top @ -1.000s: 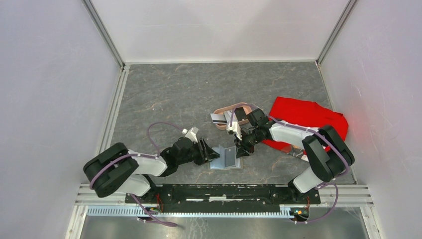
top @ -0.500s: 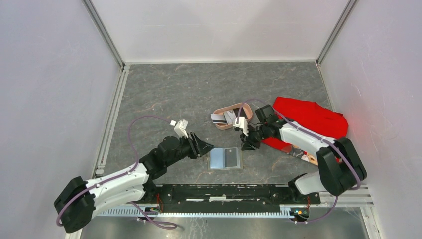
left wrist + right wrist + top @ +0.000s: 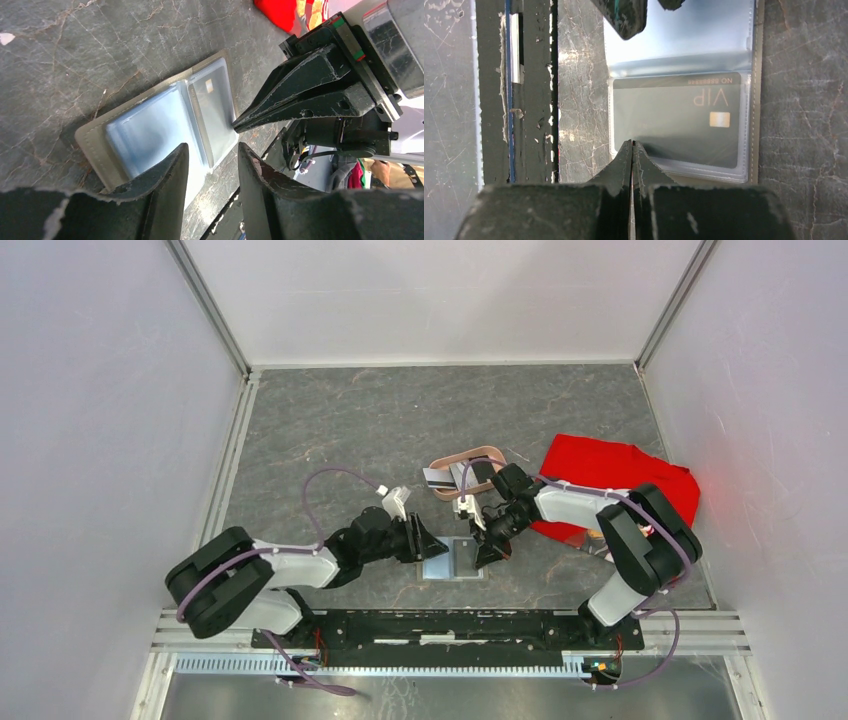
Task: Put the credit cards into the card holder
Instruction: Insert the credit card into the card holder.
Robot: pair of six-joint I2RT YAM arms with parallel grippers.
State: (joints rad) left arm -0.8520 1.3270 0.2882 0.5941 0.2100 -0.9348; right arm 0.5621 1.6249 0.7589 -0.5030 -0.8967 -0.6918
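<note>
Judged seating nearly done: card holder (image 3: pixel 455 558) open on the bench (image 3: pixel 350 430), credit card (image 3: pixel 679 120) in its pocket, right end effector (image 3: pixel 632 145) pressed together at its edge, left end effector (image 3: pixel 212 150) half spread; then likely needed another card fetched.

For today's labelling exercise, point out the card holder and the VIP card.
card holder (image 3: pixel 145 132): left wrist view, on its empty pocket panel.
VIP card (image 3: pixel 676 120): right wrist view, middle of the card's face.

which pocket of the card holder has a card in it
The pocket by the right gripper's shut tips: a dark grey VIP card sits in it. The other pocket, by the left gripper, looks empty.
</note>
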